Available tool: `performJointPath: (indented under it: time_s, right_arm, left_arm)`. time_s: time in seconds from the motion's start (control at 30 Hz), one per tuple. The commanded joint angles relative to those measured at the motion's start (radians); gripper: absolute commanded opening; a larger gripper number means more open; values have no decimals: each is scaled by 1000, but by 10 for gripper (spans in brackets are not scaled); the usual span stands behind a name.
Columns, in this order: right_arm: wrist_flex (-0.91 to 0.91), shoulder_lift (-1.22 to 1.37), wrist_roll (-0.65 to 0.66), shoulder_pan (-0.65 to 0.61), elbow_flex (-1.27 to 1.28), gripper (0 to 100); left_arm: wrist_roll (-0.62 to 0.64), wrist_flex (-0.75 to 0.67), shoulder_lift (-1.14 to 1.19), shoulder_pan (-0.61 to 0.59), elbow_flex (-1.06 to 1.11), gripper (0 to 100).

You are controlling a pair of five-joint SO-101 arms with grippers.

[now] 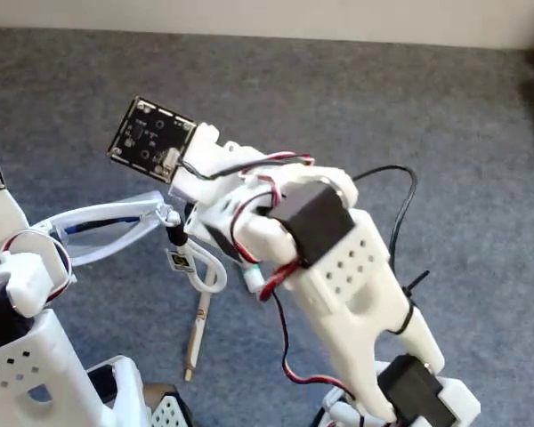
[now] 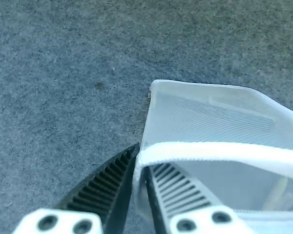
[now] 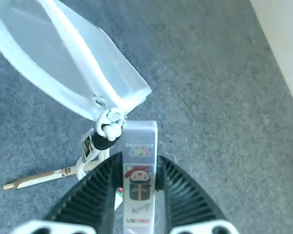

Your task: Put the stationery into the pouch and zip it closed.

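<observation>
Currently, above the grey table (image 1: 409, 107), the translucent pouch (image 2: 210, 122) hangs with its rim clamped in the left end effector (image 2: 142, 163). The right end effector (image 3: 138, 158) grips a printed case (image 3: 139, 141) near the pouch mouth. A pen (image 3: 49, 178) lies on the table. Risk: the case may catch the rim or zip cord (image 3: 107, 122) and fall outside.

Both arms are white printed plastic. The right arm (image 1: 347, 276) carries a black servo block (image 1: 310, 221), red, white and black wires, a looping black cable (image 1: 400, 200) and a perforated shell, with a black circuit board (image 1: 151, 140) at its far end. The left arm (image 1: 22, 351) shows matching perforations. The fingers (image 2: 101, 186) are black and ribbed.
</observation>
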Motion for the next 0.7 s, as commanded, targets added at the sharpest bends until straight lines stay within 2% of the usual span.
performJointPath:
  time_s: [0.0, 0.2, 0.47, 0.67]
  right_arm:
    - [-22, -90, -14, -77, -7, 4]
    - [-15, -140, -14, -193, -2, 4]
    - [-13, -145, -14, -236, -2, 4]
    - [64, -145, -14, -277, -12, 4]
  left_arm:
    - [-6, -15, 12, -13, 12, 11]
    - [-6, -15, 12, -13, 13, 11]
    - [-6, -15, 12, -13, 13, 11]
    - [-6, -15, 12, -13, 13, 11]
